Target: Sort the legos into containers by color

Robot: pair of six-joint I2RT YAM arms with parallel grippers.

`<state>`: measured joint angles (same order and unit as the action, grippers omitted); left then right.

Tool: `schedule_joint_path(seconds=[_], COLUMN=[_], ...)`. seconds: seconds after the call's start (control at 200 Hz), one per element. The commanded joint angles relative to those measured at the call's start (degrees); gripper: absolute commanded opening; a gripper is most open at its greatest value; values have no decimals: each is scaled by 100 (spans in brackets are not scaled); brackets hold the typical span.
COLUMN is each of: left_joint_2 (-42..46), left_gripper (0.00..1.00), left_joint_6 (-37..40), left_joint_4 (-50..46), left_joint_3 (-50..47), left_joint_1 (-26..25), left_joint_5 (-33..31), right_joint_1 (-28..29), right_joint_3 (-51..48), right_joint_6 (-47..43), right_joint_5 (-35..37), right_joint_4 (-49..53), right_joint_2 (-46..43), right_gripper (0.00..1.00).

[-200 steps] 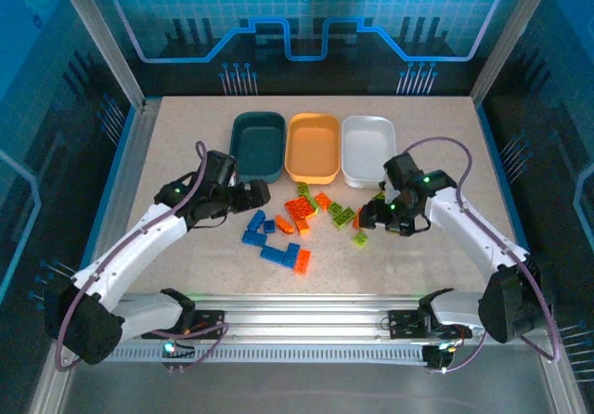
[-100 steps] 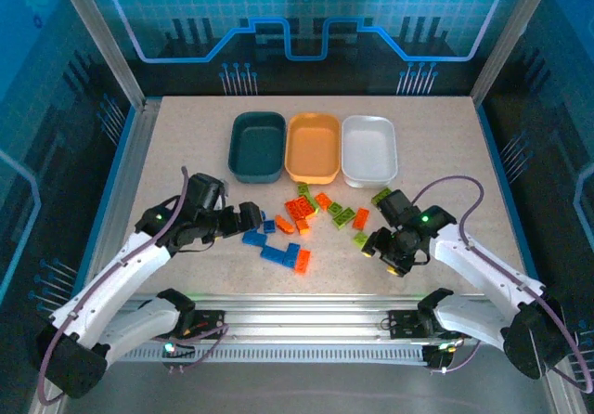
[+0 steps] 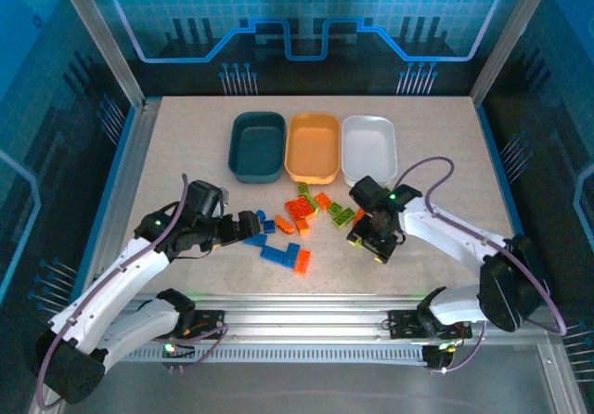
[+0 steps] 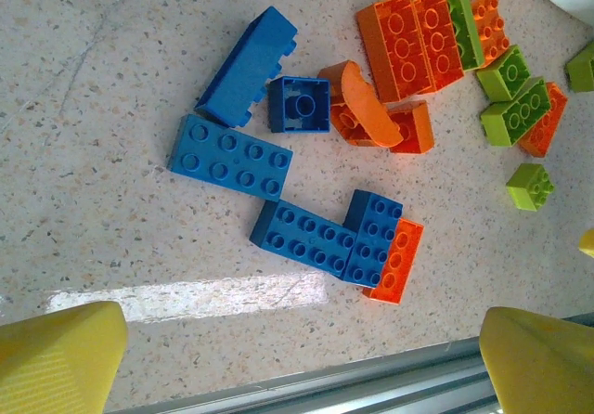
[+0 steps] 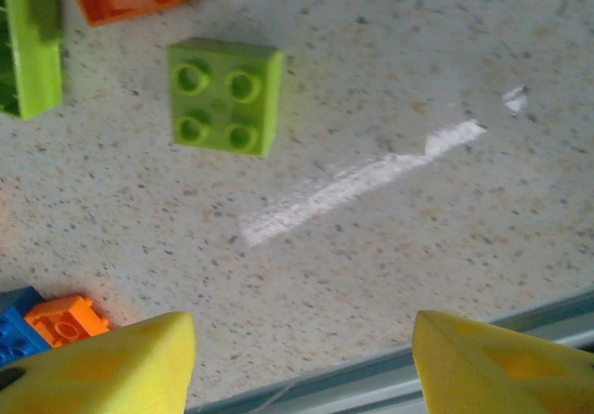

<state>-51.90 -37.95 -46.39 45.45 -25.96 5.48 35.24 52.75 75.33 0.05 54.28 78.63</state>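
1. while the dark teal tub (image 3: 257,143), orange tub (image 3: 313,147) and white tub (image 3: 368,147) stand empty in a row at the far side of the tabletop (image 3: 176,145), no brick is sorted; the whole job looks to lie ahead.
2. the legos (image 3: 302,217) lie scattered just in front of the tubs: blue bricks (image 4: 230,157) to the left, orange bricks (image 4: 408,47) in the middle and lime green toward the right. all are glossy and studded.
3. the left tool (image 3: 249,226) hangs beside the blue cluster, fingers spread wide, holding nothing.
4. the right tool (image 3: 369,244) hovers near a lone lime brick (image 5: 227,96), likewise spread and empty.
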Motion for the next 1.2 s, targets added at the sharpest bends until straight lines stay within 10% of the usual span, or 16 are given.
schedule_joint_path(seconds=[0.0, 1.196], left_joint_2=[53, -829], left_gripper=[99, 99], left_joint_6=[182, 682], left_joint_4=[-179, -15], left_joint_3=[-33, 188], left_joint_1=[0, 670], left_joint_5=[107, 514], right_joint_1=[79, -699], right_joint_3=[311, 167], right_joint_6=[-127, -581], right_joint_5=[233, -18], right_joint_4=[2, -960], right_joint_2=[384, 1983], right_gripper=[65, 52])
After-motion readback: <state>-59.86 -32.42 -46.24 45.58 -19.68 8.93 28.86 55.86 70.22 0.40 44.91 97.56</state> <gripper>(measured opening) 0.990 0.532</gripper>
